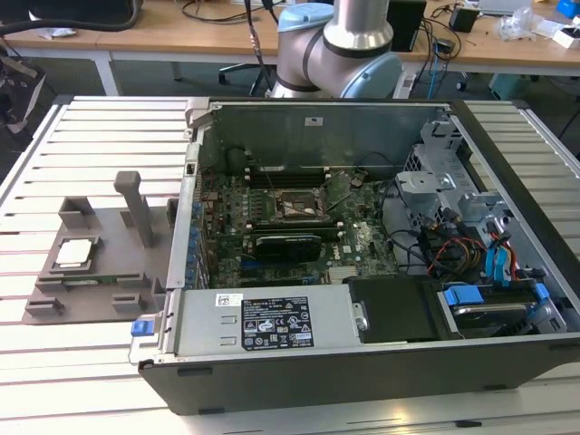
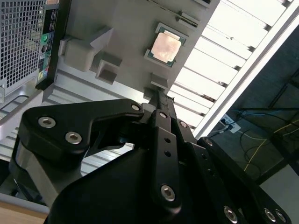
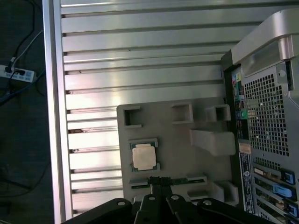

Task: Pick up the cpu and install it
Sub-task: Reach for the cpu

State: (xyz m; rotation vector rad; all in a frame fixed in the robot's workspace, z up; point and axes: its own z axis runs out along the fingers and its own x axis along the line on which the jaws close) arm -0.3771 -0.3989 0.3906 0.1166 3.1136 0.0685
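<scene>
Item: slatted metal tabletop (image 1: 100, 136), pale and ribbed, with a raised edge rail.

On it, toward the exterior view's left: a grey plastic tray (image 1: 109, 236) with upright posts and open pockets. The cpu (image 1: 74, 253) lay flat in a square recess of that tray, metal plate up, green rim showing; it was seen in both wrist views (image 2: 167, 47) (image 3: 143, 156).

Toward the exterior view's right: an open computer case (image 1: 362, 118), side panel off, with a green motherboard (image 1: 272, 190), a long black expansion card (image 1: 288, 243) and bundled cables inside.

Robot arm (image 1: 349, 45): stood behind the case. End effector (image 3: 161, 178): clenched, fingers pressed together, poised above the tray's edge near the cpu and apart from it.

Room: a wooden tabletop (image 1: 136, 36) at the back carried cables; the dark floor (image 3: 23, 116) beside the rail held a power strip (image 3: 16, 73).
</scene>
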